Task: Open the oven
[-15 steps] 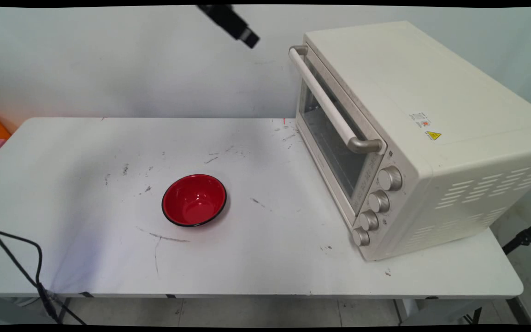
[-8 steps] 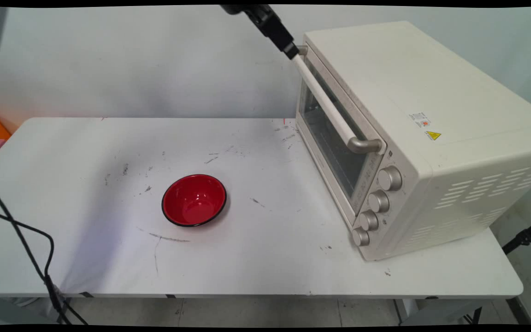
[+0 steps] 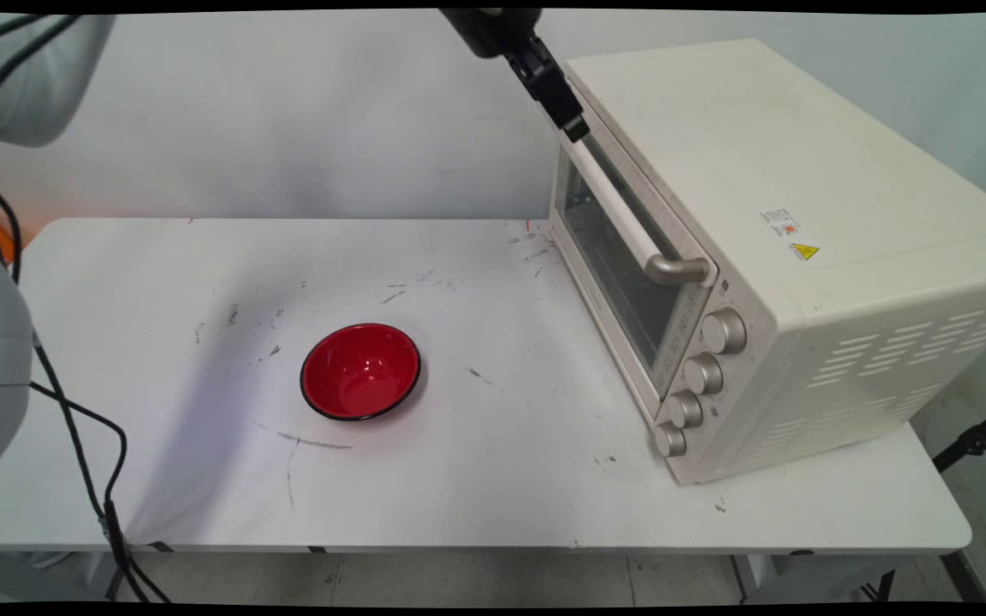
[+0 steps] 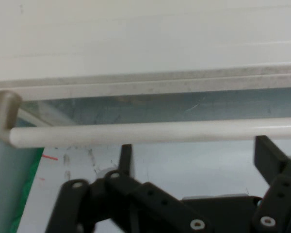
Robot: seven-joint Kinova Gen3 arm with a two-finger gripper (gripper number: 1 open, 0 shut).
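Since a second ago the gripper (image 3: 573, 128) has come down from the top edge and rightward, and now sits at the far end of the handle (image 3: 621, 214) on the toaster oven (image 3: 784, 257); nothing on the table (image 3: 159, 282) has shifted. Main view: the black hand slants down from the upper edge, its tip against or just beside the bar's far end, and I cannot tell contact from here. The oven door looks closed. Four knobs (image 3: 703, 376) sit below the handle's near bracket. A red bowl (image 3: 360, 370) stands well apart, mid-table, upright and empty. Black cables (image 3: 74, 419) hang at the left. Hand view: the handle (image 4: 150, 132) runs across the picture, its bracket bend at the left, with the door glass (image 4: 184, 109) behind it. The gripper (image 4: 196, 150) has its fingers (image 4: 269, 153) spread wide, tips just short of the bar, holding nothing; touch not confirmed. Judgement: for a sound purchase, the bar should lie squarely between both fingers, clear of the bracket bend, with the hand level to the bar so neither tip rides off the round surface.
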